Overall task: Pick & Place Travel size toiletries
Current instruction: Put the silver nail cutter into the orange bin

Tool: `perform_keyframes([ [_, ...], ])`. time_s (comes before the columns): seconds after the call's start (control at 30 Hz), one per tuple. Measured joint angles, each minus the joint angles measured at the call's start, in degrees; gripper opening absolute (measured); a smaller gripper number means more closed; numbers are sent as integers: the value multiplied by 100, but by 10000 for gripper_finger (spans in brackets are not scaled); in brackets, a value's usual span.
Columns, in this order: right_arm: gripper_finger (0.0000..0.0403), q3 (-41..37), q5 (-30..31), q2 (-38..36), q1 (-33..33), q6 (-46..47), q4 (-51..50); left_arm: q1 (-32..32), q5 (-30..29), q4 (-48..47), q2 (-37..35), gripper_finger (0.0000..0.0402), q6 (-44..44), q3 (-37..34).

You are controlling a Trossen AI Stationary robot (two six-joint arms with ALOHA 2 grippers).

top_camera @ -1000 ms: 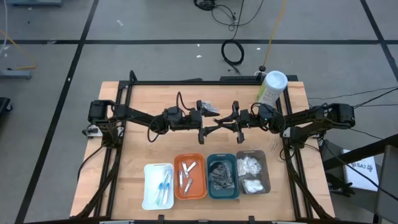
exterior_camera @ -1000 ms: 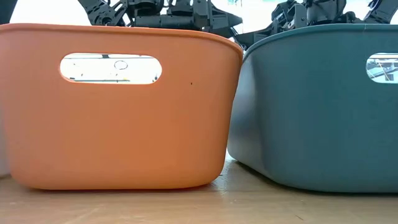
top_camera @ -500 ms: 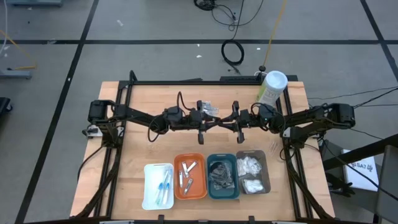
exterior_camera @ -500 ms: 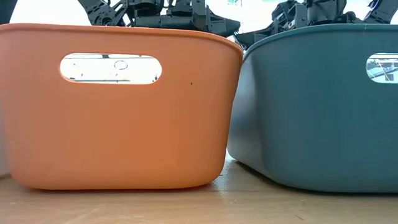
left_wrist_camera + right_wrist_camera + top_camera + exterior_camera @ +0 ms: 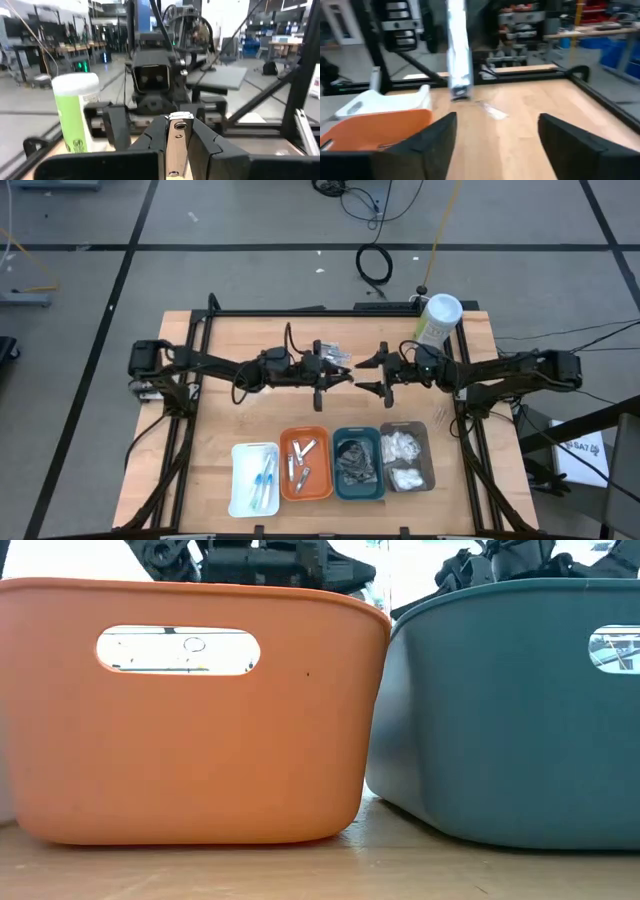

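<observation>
left gripper (image 5: pixel 322 381) pinched on a slim silver metal piece (image 5: pixel 458 57) mid-table above the orange tray (image 5: pixel 305 464), right gripper (image 5: pixel 371 375) spread wide, empty; piece looks light, slippery metal, stiff, so best pinched mid-length, gently

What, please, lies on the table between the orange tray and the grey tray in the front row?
In the high view, the teal tray holding dark grey round bundles sits between the orange tray and the grey tray.
</observation>
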Motion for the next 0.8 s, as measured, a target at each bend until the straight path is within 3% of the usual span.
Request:
perform_keyframes([
  [0.17,294,-2,728,-864,1,-5,-1107,-87,462,-1364,-652,30,-569,-2],
  [0.3,294,-2,1013,-1468,1,-13,-1851,-301,1176,-2632,-1015,30,-1248,-28],
  [0.43,281,-7,1027,-1795,1,-20,-2173,-782,1232,-3504,-1076,30,-1669,-215],
  [0.63,268,-8,1027,-1832,3,-22,-2220,-1543,1108,-3453,-979,30,-2808,-832],
  [0.8,265,-8,1029,-1823,3,-11,-2211,-2009,436,-3080,-982,30,-3992,-1277],
])
